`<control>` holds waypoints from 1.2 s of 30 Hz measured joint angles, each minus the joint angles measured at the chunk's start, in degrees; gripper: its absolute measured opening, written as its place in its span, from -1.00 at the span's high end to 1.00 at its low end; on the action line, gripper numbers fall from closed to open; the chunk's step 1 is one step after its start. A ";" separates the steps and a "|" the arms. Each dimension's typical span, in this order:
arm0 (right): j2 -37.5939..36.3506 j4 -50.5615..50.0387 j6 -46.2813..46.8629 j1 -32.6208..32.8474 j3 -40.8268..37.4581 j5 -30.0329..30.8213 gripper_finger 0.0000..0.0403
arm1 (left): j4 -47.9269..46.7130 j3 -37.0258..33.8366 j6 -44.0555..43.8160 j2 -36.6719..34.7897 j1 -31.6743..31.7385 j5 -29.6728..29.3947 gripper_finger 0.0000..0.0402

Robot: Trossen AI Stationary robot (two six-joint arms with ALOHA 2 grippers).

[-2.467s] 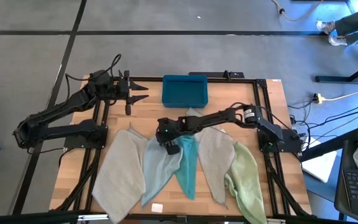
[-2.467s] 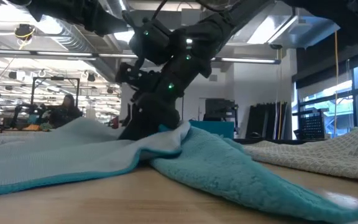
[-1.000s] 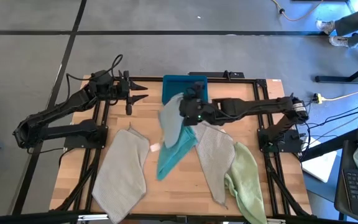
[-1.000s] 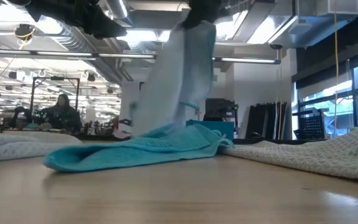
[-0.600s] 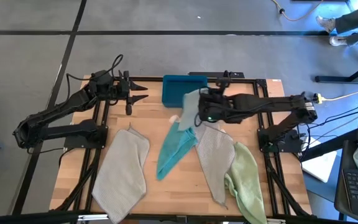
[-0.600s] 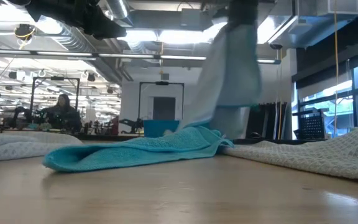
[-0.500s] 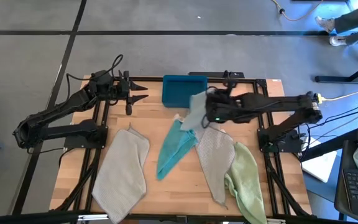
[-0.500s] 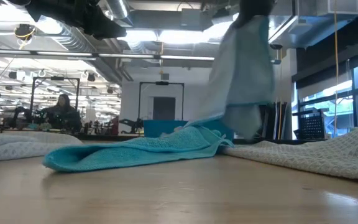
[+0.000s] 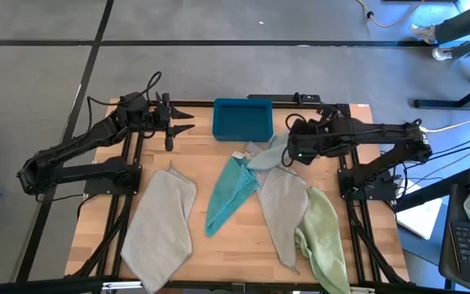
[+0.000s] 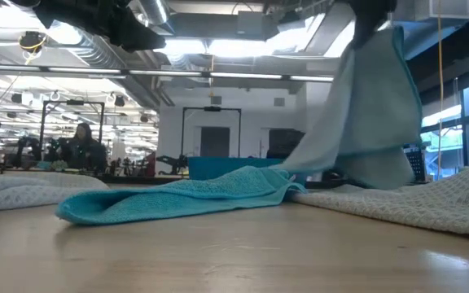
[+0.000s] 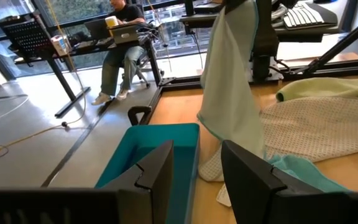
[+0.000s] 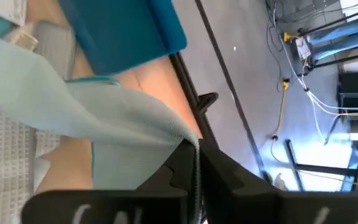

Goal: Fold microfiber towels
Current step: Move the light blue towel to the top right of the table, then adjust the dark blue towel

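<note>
Our right gripper (image 9: 294, 152) is pinched on a corner of the pale blue towel (image 9: 268, 153), as the right wrist view shows with the cloth's edge caught between the closed fingers (image 12: 185, 163). We hold it lifted above the far right part of the worktop (image 9: 194, 139), so the towel hangs down in the low view with its lower end trailing onto the cloths beneath. Just beside it lies the teal towel (image 9: 228, 193), crumpled in a long strip near the middle. To its right a pale grey-beige towel (image 9: 282, 208) lies spread, and the pale green towel (image 9: 321, 237) is bunched at the right edge. The other grey-beige towel (image 9: 161, 224) lies flat on the left. Behind them, at the far edge, stands the teal-blue bin (image 9: 242, 118).

We judge the task barely begun: none of the five towels looks folded, and the blue one is only being carried, not yet laid flat.

Our left gripper (image 9: 182, 122) waits at the far left of the worktop, its fingers apart and holding nothing.
</note>
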 joint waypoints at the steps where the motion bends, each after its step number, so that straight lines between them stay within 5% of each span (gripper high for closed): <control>1: 0.10 0.04 0.68 -0.20 -0.96 -0.32 0.90 | -0.05 -0.02 0.00 0.02 0.00 0.00 0.36; 10: 0.07 -0.05 10.29 -4.42 -8.26 -5.93 0.76 | -0.05 0.00 0.00 0.00 0.00 0.00 0.36; 20: 0.07 6.08 9.65 -5.18 -10.03 2.81 -0.04 | -0.04 0.00 0.01 0.00 0.00 0.00 0.36; 27: 2.81 40.81 -8.80 -1.57 -10.03 -21.05 -0.28 | -0.03 0.00 0.03 0.00 -0.01 0.00 0.36; 36: 24.24 54.57 -17.63 4.79 -10.11 -28.58 -0.06 | -0.07 0.00 -0.29 0.01 -0.02 0.00 0.36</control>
